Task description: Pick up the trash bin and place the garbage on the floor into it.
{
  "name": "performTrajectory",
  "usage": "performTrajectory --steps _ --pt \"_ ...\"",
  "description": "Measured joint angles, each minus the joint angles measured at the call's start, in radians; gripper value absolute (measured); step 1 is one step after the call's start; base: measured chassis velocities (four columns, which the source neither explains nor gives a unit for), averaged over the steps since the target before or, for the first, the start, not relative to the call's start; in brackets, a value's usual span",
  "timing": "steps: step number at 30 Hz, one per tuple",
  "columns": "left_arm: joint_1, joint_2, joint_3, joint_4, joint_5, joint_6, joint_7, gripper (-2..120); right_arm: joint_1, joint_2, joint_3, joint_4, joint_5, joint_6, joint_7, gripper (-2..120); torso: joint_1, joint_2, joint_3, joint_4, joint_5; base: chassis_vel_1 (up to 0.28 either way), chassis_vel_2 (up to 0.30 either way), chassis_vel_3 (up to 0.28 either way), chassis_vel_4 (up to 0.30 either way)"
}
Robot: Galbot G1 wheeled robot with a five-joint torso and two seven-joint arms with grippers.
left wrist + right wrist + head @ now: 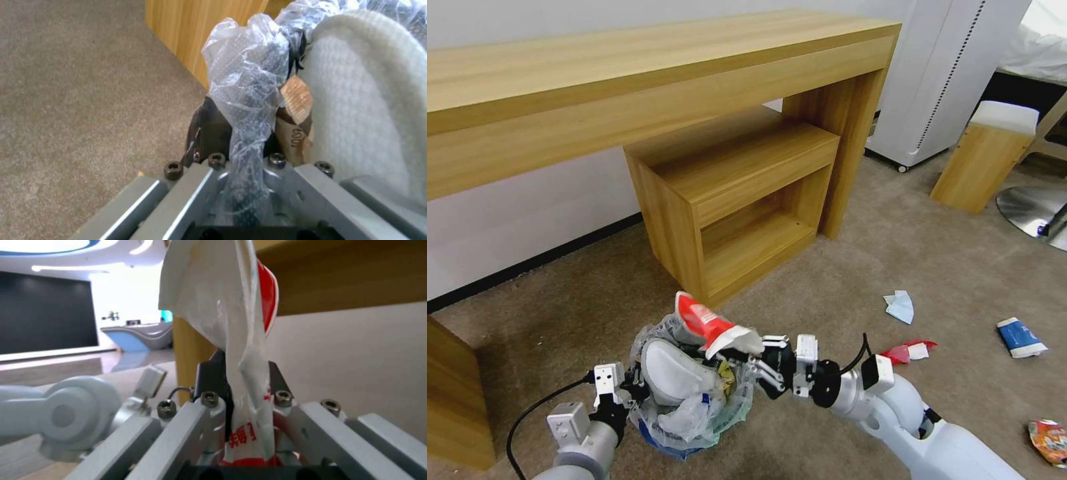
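Observation:
The trash bin [694,427], wire mesh lined with a crinkly clear bag, hangs just above the carpet. My left gripper [635,388] is shut on its bag-covered rim [249,110]. A white slipper [674,373] [365,100] lies on top of the litter that fills the bin. My right gripper [755,363] is shut on a red-and-white wrapper [707,323] [231,316] and holds it over the bin's mouth. More garbage lies on the carpet to the right: a light-blue mask [900,307], a red wrapper [908,351], a blue-white packet and a crumpled colourful snack wrapper.
A long wooden desk [627,87] runs along the wall, with a low open wooden cabinet [740,200] under it, just beyond the bin. A wooden stool [987,157], a white appliance [940,73] and a chair's metal base [1030,210] stand at the far right.

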Motion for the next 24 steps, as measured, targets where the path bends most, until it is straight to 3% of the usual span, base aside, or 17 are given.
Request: performTrajectory --steps 14,24 --pt "-0.02 -0.008 0.013 0.006 0.007 0.01 -0.001 1 0.045 -0.014 -0.094 -0.006 -0.027 -0.042 0.086 6 0.0 0.0 0.0 0.0 0.0 0.0 0.0 0.0 0.0" --pt "-0.03 -0.018 0.024 0.011 0.012 0.011 -0.002 1 0.074 -0.025 -0.13 0.017 -0.074 -0.097 0.204 6 0.0 0.0 0.0 0.0 0.0 0.0 0.0 0.0 0.0"
